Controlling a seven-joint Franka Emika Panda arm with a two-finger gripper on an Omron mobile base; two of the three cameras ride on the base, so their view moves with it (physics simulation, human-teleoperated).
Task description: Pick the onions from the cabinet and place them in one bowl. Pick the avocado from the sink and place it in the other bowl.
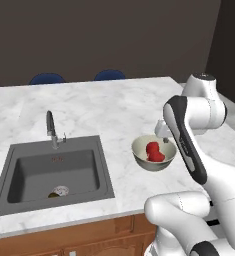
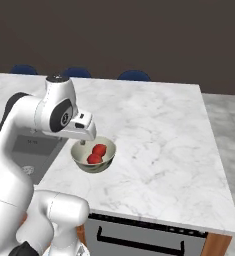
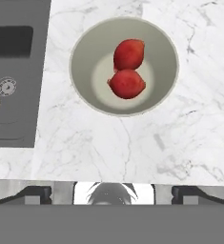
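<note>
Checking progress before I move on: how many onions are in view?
2. Both onions lie touching in the bowl on the counter, right of the sink.

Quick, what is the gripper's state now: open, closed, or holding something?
Gripper: open, holding nothing, above the bowl with both onions.

Even, soft light across the marble counter [image 1: 99,107], bright and flat, while the wall behind sits dim and brown. No hard shadows here; just a faint darkening under the bowl [image 1: 141,161] in the left base view. The onions [image 3: 127,70] carry a gentle sheen, no sharp glare. The sink [image 1: 24,172] basin reads dark grey, shaded toward its walls. Both base views look slightly soft and pixelled at edges of the white arm. Hand view is crisper, marble veining clear, no bending at the corners, nothing out of focus
</note>
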